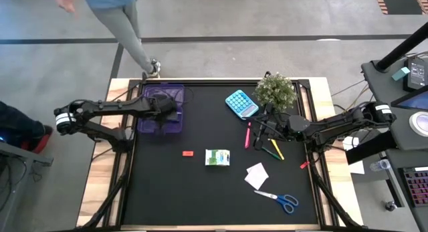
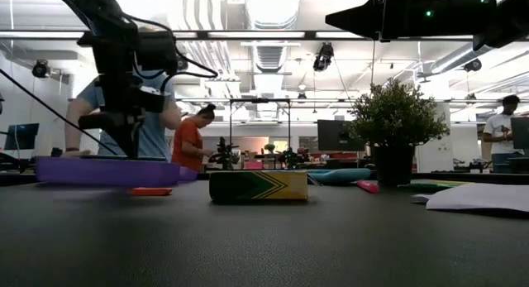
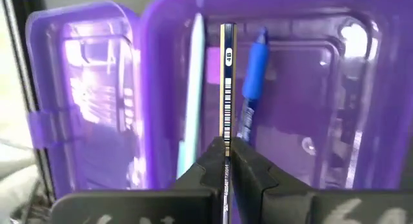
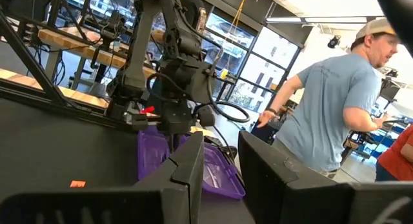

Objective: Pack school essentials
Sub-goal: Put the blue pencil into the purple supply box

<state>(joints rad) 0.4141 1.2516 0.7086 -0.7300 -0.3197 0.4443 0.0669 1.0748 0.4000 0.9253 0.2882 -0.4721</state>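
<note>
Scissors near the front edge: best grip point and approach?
Judging from above, take the blue-handled scissors across the closed silver blades, just ahead of the handles, coming straight down. They lie flat on the mat, blades pointing left, handles right; the looped handles look too wide for the tool.

Bright overhead lights; purple case (image 3: 290, 88) glare, blurred.

In the purple case (image 3: 303, 88) lie two pens (image 3: 226, 101); on the desk (image 1: 167, 192), one eraser (image 1: 188, 153), one scissors (image 1: 281, 200).

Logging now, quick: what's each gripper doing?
Left gripper: shut on a pencil over the purple case.
Right gripper: open, empty.
</note>
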